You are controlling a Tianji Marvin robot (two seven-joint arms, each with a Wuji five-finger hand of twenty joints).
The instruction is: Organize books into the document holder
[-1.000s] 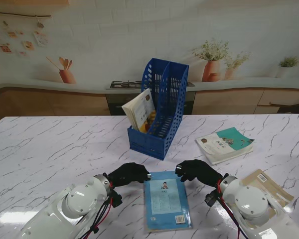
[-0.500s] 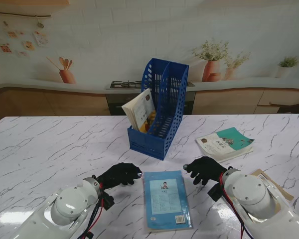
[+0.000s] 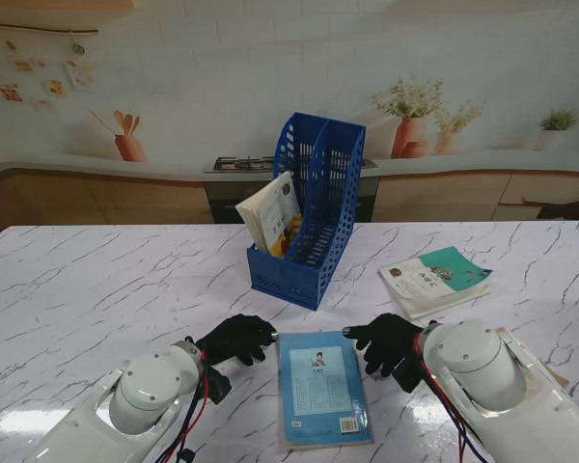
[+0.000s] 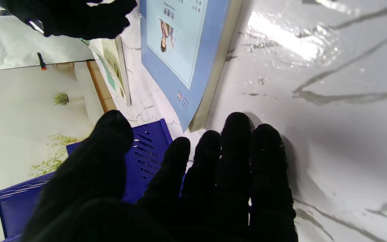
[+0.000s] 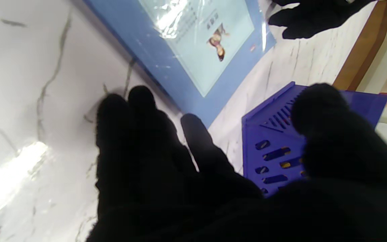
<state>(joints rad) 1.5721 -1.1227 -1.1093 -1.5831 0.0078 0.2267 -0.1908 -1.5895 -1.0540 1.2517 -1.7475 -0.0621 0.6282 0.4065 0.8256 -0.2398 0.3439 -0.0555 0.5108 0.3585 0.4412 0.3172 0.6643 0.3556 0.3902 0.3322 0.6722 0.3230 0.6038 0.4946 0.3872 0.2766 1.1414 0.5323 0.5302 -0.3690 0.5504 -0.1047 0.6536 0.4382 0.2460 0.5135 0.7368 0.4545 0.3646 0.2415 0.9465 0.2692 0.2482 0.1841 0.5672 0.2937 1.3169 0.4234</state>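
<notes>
The left hand (image 3: 236, 339) and right hand (image 3: 388, 342) hold nothing, fingers apart, flanking the blue book (image 3: 323, 386) flat on the table (image 3: 96, 289) between them; beyond both stands the blue document holder (image 3: 307, 227), one book (image 3: 273, 212) leaning inside.

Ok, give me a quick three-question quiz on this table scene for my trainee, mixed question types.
1. True or false: the left hand is holding the blue book.
2. Which side of the blue document holder does the teal-covered book lie on? A) right B) left
3. Fill in: one book already stands in the ____.

Key:
1. False; both it and the right hand are open, either side of the blue book.
2. A
3. document holder
</notes>
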